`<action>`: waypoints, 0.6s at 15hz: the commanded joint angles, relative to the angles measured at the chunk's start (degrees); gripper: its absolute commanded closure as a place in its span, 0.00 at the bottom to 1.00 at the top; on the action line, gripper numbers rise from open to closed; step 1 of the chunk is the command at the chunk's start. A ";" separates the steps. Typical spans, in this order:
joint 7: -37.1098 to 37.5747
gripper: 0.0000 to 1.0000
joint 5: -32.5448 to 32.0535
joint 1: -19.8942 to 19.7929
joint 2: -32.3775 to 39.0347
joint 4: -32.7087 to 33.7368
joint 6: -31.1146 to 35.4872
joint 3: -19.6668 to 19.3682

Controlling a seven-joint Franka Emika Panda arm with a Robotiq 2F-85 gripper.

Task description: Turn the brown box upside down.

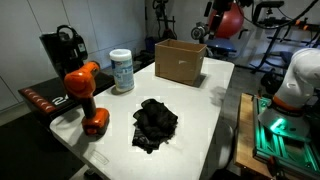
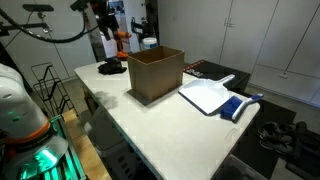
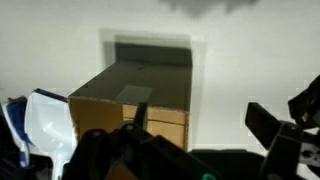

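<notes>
The plain tan-brown cardboard box [image 1: 180, 62] [image 2: 155, 75] stood on the white table [image 1: 212, 105] with its open side up, as both exterior views showed. The black claw [image 3: 198, 112] hung in the air near the box without touching it, jaws spread wide and holding nothing. A white plastic canister [image 1: 122, 70], an orange power drill [image 1: 86, 95] and a crumpled black cloth [image 1: 155, 122] sat apart from the box. A flat white dustpan [image 2: 207, 97] lay near it in an exterior view.
</notes>
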 commanded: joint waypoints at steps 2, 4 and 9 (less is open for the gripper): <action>1.24 0.00 -2.52 -3.56 5.43 6.59 3.30 -3.55; 0.35 0.00 -1.90 -3.09 3.22 5.08 2.83 -3.71; 0.15 0.00 -1.88 -3.15 3.89 5.81 2.96 -3.94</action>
